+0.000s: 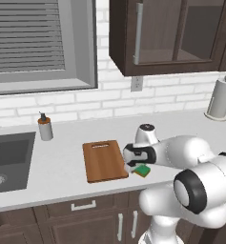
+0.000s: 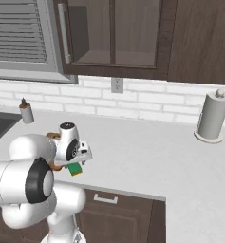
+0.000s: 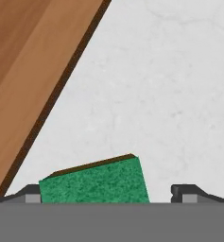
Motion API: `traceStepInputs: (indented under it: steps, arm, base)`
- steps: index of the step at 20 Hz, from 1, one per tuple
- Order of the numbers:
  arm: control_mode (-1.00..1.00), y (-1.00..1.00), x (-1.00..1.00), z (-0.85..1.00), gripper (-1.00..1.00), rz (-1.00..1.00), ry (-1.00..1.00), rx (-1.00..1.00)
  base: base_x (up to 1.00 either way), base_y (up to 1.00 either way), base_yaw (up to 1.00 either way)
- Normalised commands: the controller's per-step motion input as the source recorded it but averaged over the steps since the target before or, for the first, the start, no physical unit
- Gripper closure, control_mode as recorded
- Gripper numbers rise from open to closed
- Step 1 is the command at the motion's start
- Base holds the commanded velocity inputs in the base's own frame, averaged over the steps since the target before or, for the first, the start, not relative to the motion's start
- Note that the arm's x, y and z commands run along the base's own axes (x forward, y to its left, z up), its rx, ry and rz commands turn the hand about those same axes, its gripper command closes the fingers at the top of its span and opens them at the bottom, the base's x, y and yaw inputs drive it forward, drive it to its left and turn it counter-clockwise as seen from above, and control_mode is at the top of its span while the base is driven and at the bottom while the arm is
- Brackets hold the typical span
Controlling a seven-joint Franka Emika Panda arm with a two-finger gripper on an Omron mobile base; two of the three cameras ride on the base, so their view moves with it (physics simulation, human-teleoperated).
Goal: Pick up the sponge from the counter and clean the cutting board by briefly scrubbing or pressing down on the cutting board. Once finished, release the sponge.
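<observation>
Here the gripper (image 3: 111, 193) is held wide apart over the sponge (image 3: 97, 182), nothing gripped. The sponge is seen on the counter (image 1: 62, 157), just beside the cutting board's (image 1: 103, 161) right front corner.

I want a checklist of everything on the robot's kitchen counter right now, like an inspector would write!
Surface: the counter, light grey-white, over dark cabinets.
Job's things: the sponge, green side up, on the counter beside the cutting board, not on it. The board lies flat, slot handle toward the wall.
Clutter: soap bottle by the sink; paper towel roll standing upright.
Grippers: the gripper is low over the sponge, fingers open, one each side; the sponge sits near one finger, not yet gripped.
Cables: nothing seen.
Surroundings: brick wall, window with blinds, wall cabinet, outlet.
</observation>
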Motion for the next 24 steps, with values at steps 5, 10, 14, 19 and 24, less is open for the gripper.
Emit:
traceStepInputs:
  steps: [5,10,14,19,24]
  arm:
    - [-1.0,0.0,-0.01,-0.55,1.0,0.0,0.0,0.0]
    - [-1.0,0.05,-0.05,-0.62,1.0,0.0,0.0,0.0]
    - [-1.0,0.0,-0.28,-0.11,1.0,0.02,-0.02,0.0]
    - [-1.0,0.11,-0.3,0.21,1.0,0.05,-0.05,0.0]
    - [-1.0,0.36,-0.24,0.38,1.0,0.06,-0.01,0.12]
  base:
    - [0.0,0.0,0.0]
    - [0.0,0.0,0.0]
    - [0.0,0.0,0.0]
    - [0.0,0.0,0.0]
    - [0.0,0.0,0.0]
